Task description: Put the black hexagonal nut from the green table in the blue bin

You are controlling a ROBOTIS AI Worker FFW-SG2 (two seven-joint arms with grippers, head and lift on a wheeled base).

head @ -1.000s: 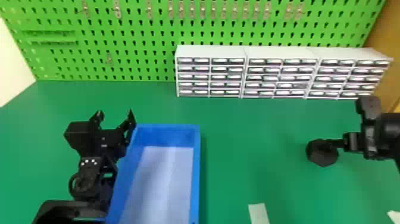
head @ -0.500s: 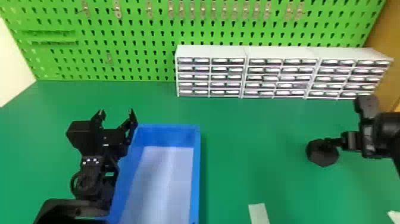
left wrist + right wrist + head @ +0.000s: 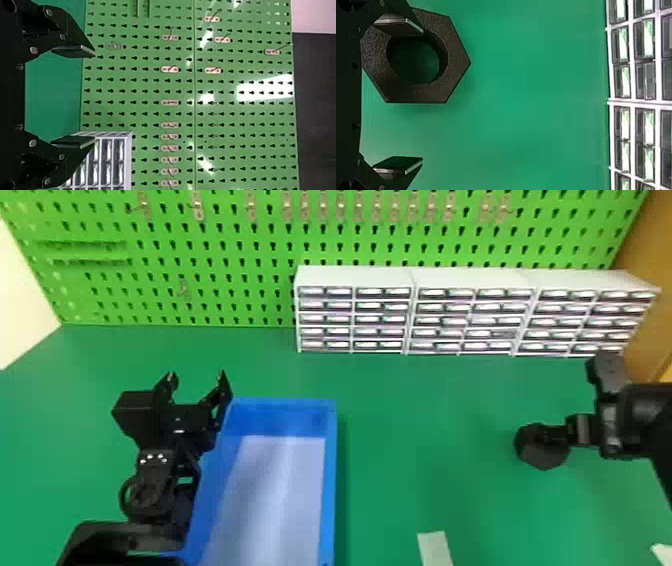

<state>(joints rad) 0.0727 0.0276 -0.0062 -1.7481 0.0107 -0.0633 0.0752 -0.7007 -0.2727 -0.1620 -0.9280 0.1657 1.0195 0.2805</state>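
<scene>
Black hexagonal nut lay right on green surface, hole up, axis roughly vertical, one corner pointing near. Right pincer stood wide, one finger over nut. Blue bin showed pale floor; left pincer spread wide by its left rim. White drawers stood far.

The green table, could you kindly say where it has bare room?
A bare patch of table lies between the blue rectangular bin and black hexagonal nut, before the white drawer cabinets and behind a pale strip. Crowded: at the nut, by the black right gripper, and the bin's far left corner, beside the black left gripper.
</scene>
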